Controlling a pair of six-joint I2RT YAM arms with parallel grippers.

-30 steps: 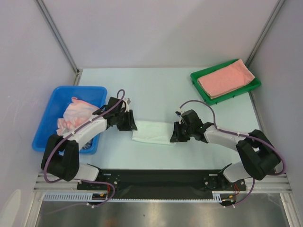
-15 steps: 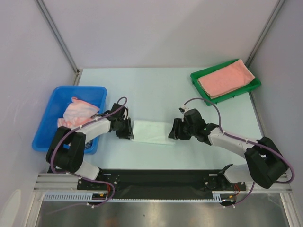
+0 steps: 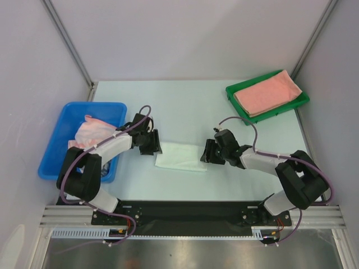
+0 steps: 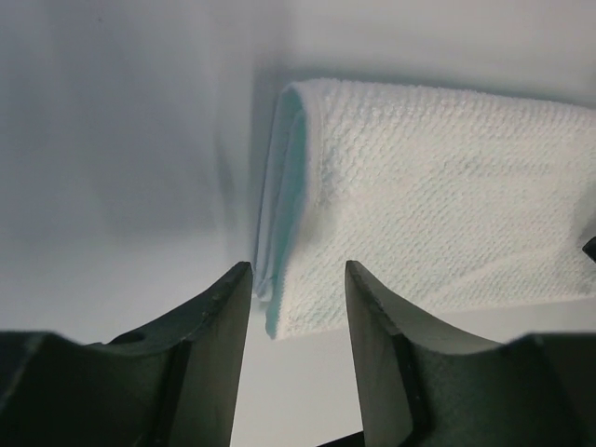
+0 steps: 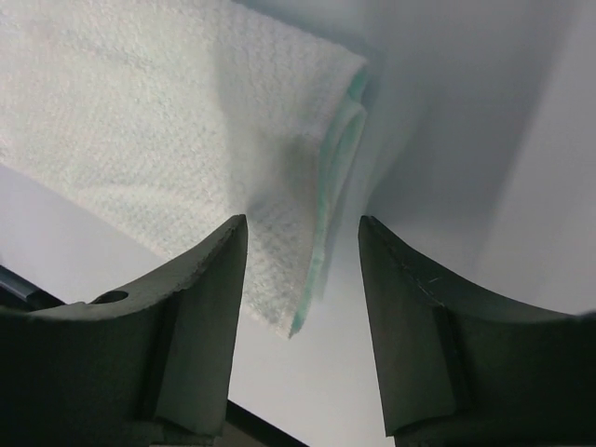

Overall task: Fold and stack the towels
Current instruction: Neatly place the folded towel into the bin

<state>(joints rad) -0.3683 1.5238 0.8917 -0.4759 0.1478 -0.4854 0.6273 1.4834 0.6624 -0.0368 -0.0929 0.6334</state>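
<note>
Towel [image 3: 179, 157] lies folded between left gripper [image 3: 155, 148] and right gripper [image 3: 206, 156] — jaws parted.

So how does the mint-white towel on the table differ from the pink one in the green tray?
The mint-white towel is pale, the pink towel salmon. The mint-white towel lies on the table; the pink towel fills most of the green tray. Both are folded flat.

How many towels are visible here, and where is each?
3. One pale folded towel lies on the table, one salmon towel in the green tray, one crumpled pink towel in the blue bin. More may hide under them.
</note>
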